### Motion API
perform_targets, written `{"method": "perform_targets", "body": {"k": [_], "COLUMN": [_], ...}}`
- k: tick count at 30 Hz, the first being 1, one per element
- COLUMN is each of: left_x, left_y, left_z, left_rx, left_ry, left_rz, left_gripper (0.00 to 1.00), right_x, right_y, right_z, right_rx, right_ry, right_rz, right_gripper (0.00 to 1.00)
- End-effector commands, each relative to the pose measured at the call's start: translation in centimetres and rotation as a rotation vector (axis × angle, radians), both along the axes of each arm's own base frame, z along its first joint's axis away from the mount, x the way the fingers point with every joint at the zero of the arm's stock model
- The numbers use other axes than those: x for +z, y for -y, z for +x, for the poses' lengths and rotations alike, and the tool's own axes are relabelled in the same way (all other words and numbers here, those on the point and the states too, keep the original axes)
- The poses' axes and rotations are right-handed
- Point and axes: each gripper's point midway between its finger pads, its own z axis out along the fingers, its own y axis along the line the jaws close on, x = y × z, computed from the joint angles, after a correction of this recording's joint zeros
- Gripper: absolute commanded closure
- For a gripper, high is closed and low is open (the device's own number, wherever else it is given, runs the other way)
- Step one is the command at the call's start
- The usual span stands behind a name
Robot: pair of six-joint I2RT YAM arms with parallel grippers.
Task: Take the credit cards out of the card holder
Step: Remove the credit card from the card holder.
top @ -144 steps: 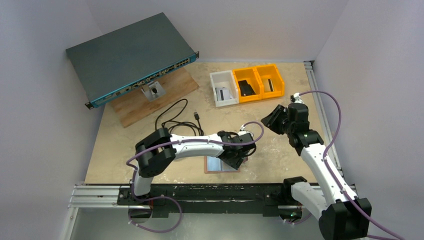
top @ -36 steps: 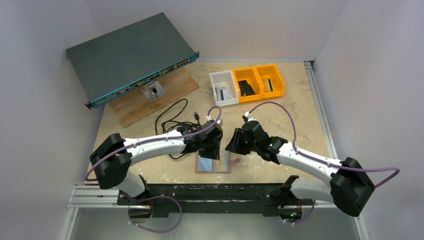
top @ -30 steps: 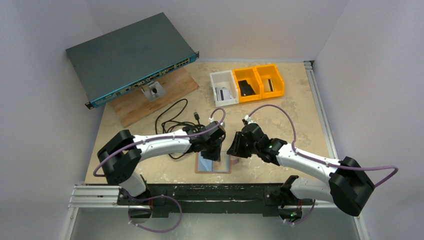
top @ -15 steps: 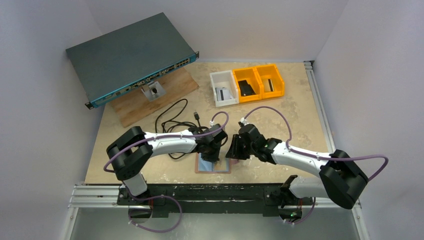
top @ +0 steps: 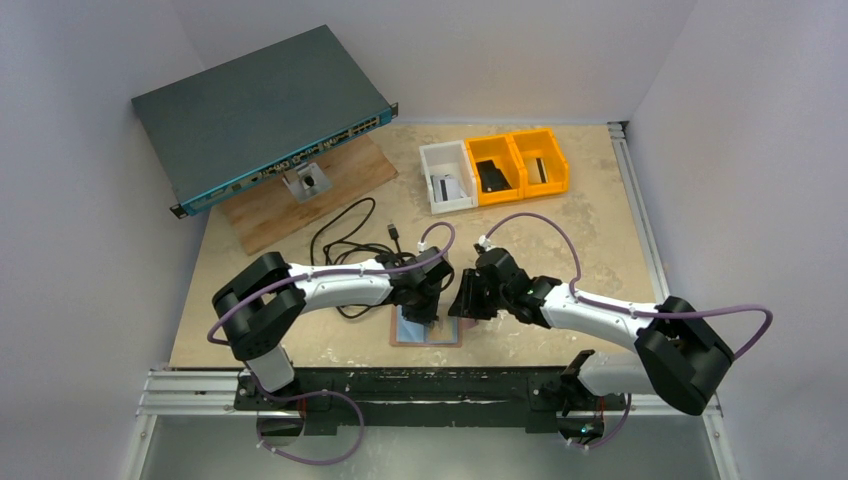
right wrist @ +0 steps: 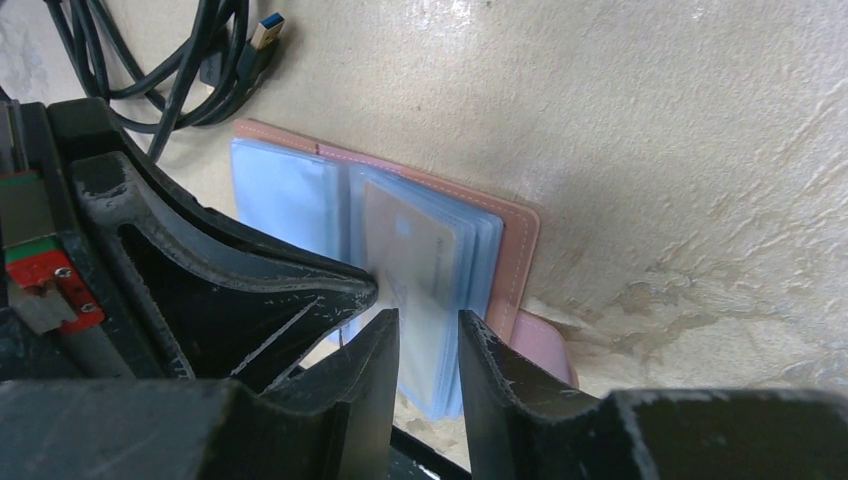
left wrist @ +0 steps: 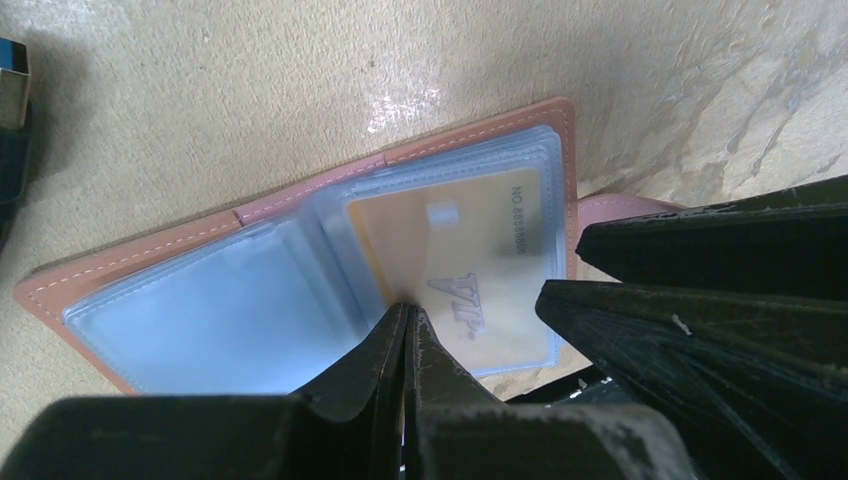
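Observation:
The card holder [top: 412,334] lies open on the table near the front edge, pink-brown rim up and clear pockets showing [left wrist: 200,310]. A pale credit card [left wrist: 460,270] marked "VIP" sits inside the right-hand pocket; the dark grey card is not visible. My left gripper [left wrist: 405,310] is shut, its tips pressed on the holder by the centre fold at the card's left edge. My right gripper [right wrist: 425,320] is open a little, its fingers straddling the right-hand pocket stack [right wrist: 440,260]. The snap tab [right wrist: 540,345] sticks out under the holder's right edge.
A black USB cable [top: 345,235] lies coiled just behind the holder, also in the right wrist view [right wrist: 200,60]. A white bin [top: 447,177] and two orange bins [top: 520,163] stand at the back. A network switch [top: 260,115] rests on a wooden board [top: 300,195] back left.
The right arm has swung down from the right and brought its gripper to the holder's right side. The left gripper has shifted onto the holder's fold; the holder has slid slightly left.

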Motion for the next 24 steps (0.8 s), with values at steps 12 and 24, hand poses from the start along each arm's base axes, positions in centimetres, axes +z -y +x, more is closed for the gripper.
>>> {"method": "perform_targets", "body": {"k": [12,24], "left_x": [1.9,3.2], "left_y": [0.0,2.9], "left_z": [0.8,0.1], "left_rx": [-0.075,-0.202], "left_ry": [0.175,0.289], "left_rz": [0.024,0.120], "left_gripper": [0.79,0.57], "right_x": [1.4,1.3], "right_y": [1.3,6.4], "right_z": [1.0,1.9], "right_rx": [-0.109,-0.254], "right_ry": [0.028,0.044], "right_rz": [-0.002,-0.034], "right_gripper": [0.66,0.64]}}
